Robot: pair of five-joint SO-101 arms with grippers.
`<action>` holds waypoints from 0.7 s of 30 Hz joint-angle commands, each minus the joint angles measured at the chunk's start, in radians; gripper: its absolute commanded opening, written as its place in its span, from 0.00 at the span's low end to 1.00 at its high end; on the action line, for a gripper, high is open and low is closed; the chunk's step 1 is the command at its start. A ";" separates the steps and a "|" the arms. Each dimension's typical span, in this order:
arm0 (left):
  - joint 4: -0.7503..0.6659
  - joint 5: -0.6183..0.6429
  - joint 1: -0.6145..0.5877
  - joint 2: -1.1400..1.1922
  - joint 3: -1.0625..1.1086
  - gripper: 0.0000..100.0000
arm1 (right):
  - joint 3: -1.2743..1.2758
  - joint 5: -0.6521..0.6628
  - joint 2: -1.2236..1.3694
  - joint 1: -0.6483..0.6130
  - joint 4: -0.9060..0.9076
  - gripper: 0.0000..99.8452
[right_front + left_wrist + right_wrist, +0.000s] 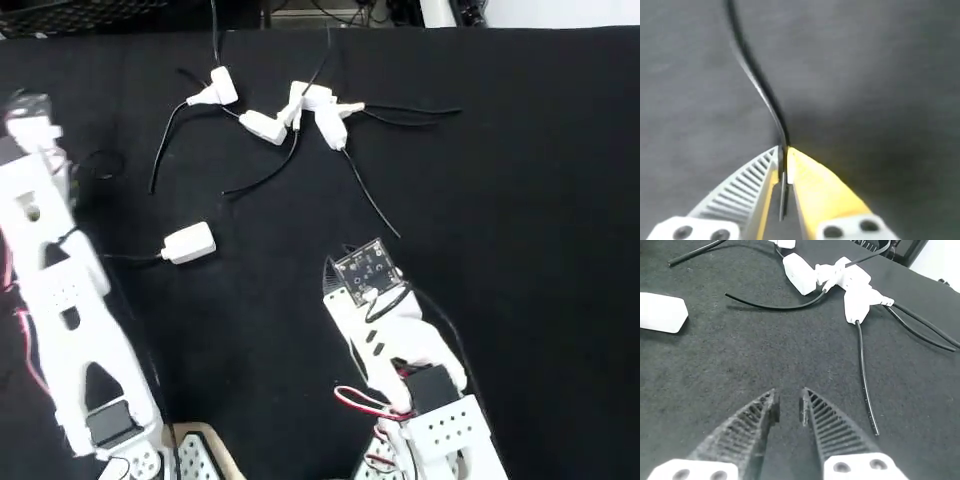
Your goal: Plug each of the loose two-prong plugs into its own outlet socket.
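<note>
Black cloth [520, 200]; tangled plugs [330, 110]; left gripper [784, 150] pinching cable [760, 90].

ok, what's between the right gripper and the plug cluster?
Right wrist view: bare cloth from the gripper to the plugs, crossed by one black cable.

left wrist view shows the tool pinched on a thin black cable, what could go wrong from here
1. The left tool is shut on the black cable alone, not on a plug body; it may slip, or a pull may swing whatever it leads to.
2. The white plugs and sockets ahead of the open right tool lie bunched, cables crossing; lifting one could drag the rest.
</note>
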 commanded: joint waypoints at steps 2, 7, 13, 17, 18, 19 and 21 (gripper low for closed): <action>0.017 0.032 0.084 -0.170 -0.031 0.03 | -0.001 0.003 0.004 -0.011 -0.017 0.09; 0.015 0.035 0.068 -0.293 -0.010 0.03 | -0.001 0.003 0.004 -0.011 -0.017 0.09; 0.015 0.121 0.044 -0.445 0.065 0.03 | -0.001 0.003 0.004 -0.011 -0.017 0.09; 0.015 0.124 0.114 -0.606 0.280 0.03 | -0.001 0.003 0.004 -0.011 -0.017 0.09; 0.015 0.124 0.143 -0.657 0.360 0.03 | -0.001 0.003 0.004 -0.011 -0.017 0.09; 0.015 0.124 0.174 -0.712 0.441 0.03 | -0.001 0.003 0.004 -0.011 -0.017 0.09; 0.015 0.124 0.242 -0.839 0.627 0.03 | -0.001 0.003 0.004 -0.011 -0.017 0.09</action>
